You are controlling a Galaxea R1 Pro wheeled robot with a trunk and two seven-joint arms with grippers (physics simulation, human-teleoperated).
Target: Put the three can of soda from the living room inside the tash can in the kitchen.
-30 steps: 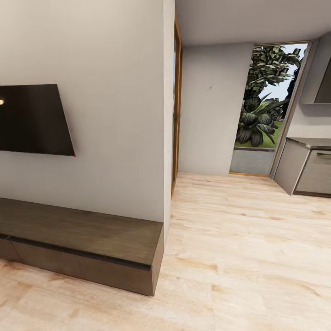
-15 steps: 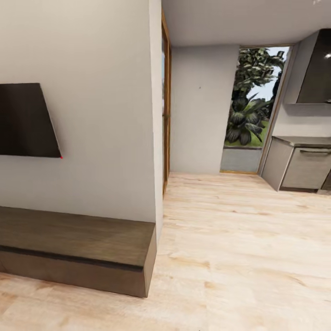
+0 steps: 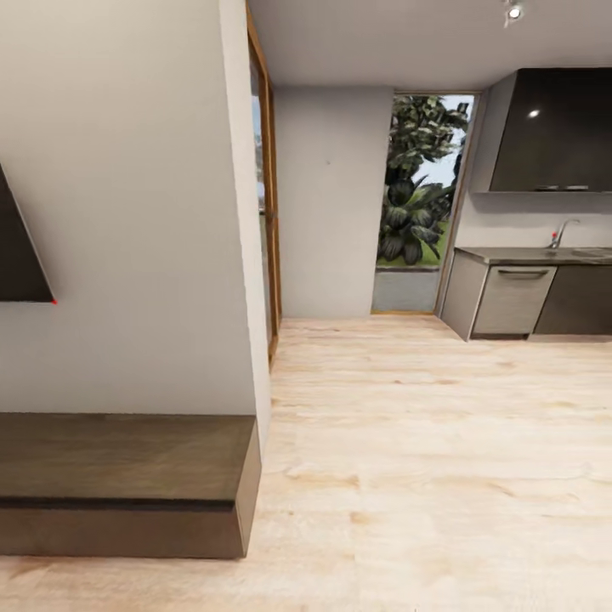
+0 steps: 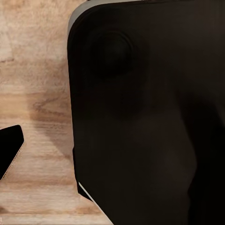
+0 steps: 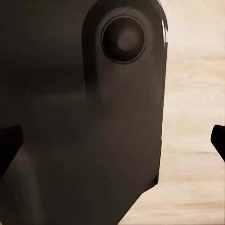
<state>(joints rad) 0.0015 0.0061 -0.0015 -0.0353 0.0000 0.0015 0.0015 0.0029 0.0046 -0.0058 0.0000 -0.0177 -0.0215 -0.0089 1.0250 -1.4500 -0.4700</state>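
The soda cans and the trash can are out of view. The long low dark wood bench (image 3: 127,476) of the living room lies at the lower left, under the edge of the wall TV (image 3: 17,255). In the right wrist view my right gripper (image 5: 112,143) is open, its fingertips (image 5: 9,145) wide apart at the frame edges with my own dark body behind them. In the left wrist view my left gripper (image 4: 112,150) shows one fingertip (image 4: 9,150) at the frame edge over the wood floor; the other blends into my dark body.
A white wall corner (image 3: 246,255) stands just beyond the bench end, with a wood-framed doorway (image 3: 270,212) behind it. Light plank floor (image 3: 425,442) runs ahead to a kitchen counter (image 3: 527,255) with grey cabinets (image 3: 514,302) and a faucet (image 3: 561,231). A tall window (image 3: 421,195) shows plants.
The whole head view has swung to the right: the camera moved. The bench and TV slid toward the left edge, and more of the kitchen counter and dark upper cabinet came in.
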